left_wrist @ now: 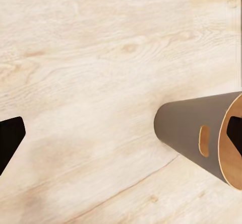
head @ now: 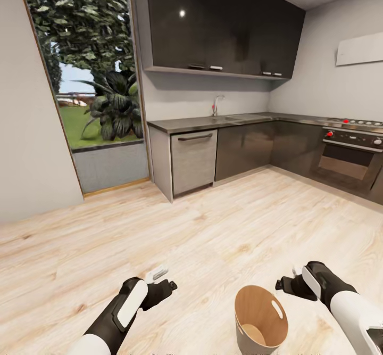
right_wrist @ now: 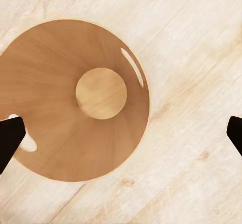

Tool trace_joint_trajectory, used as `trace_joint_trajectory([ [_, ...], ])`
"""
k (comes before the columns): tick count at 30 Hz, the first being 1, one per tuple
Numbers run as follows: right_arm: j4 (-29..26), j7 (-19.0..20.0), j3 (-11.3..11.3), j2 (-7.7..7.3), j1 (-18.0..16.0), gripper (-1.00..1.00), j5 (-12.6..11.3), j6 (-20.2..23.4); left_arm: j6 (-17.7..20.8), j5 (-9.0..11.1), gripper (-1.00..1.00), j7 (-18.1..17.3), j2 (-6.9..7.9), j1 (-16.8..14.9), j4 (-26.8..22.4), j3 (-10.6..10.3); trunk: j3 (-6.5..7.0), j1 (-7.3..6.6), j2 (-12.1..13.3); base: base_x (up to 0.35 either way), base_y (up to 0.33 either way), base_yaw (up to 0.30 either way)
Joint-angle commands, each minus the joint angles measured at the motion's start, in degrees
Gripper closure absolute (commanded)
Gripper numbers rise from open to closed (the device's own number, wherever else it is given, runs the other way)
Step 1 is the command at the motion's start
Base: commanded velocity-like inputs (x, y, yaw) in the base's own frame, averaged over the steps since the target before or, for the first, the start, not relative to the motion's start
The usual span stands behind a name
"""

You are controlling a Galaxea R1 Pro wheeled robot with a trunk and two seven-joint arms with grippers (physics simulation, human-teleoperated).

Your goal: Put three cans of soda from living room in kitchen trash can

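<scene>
**A:** Zero cans in the tash can (head: 259, 320) as far as I can see. It's standing upright on the pale wood floor (head: 213, 227) of the kitchen, mouth up, and looking straight down from the right wrist its wooden bottom (right_wrist: 101, 93) is bare.

**B:** Which arm's closer?

**A:** The right gripper (head: 290, 286), easily. It hangs just above and beside the rim, on the side with the handle cut-out (head: 277, 309). Jaws spread wide, nothing between them. The left gripper (head: 162, 286) is further off to the other side, seeing the bucket's grey wall (left_wrist: 194, 128) side-on. Jaws wide too, also empty.

**B:** So no soda anywhere?

**A:** None I can spot. Just dishwasher (head: 194, 161), oven (head: 351, 158), black cabinets (head: 223, 25). My guess: it has to fetch them first.
</scene>
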Motion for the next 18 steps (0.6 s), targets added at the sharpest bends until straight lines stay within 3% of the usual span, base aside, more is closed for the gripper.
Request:
trace_joint_trajectory([
  [1, 0.1, 0.0, 0.0, 0.06, -0.7, -1.0, 0.0, 0.1, 0.0, 0.0, -1.0, 0.0, 0.0, 0.0, -0.3, 0.0, -0.19, 0.23, -0.4, 0.0, 0.0, 0.0],
  [5, 0.4, 0.0, 0.1, 0.24, -3.0, -1.0, 0.2, 0.4, 0.7, 0.2, -1.0, 0.3, 0.08, 0.7, -4.6, 0.1, -0.9, 1.11, -2.0, 0.0, 0.0, 0.0],
  [13, 0.5, 0.3, 0.0, 0.21, -3.5, -1.0, 0.1, 0.4, 1.0, -0.1, -1.0, 0.5, 0.32, 4.0, -11.5, 0.4, -2.34, 2.86, -5.2, 0.0, 0.0, 0.0],
  [18, 0.5, 0.1, 0.0, 0.11, -3.5, -1.0, 0.1, 0.4, 1.0, -0.1, -1.0, 0.8, 0.49, 5.0, -12.9, 0.5, -3.24, 3.96, -7.2, 0.0, 0.0, 0.0],
])
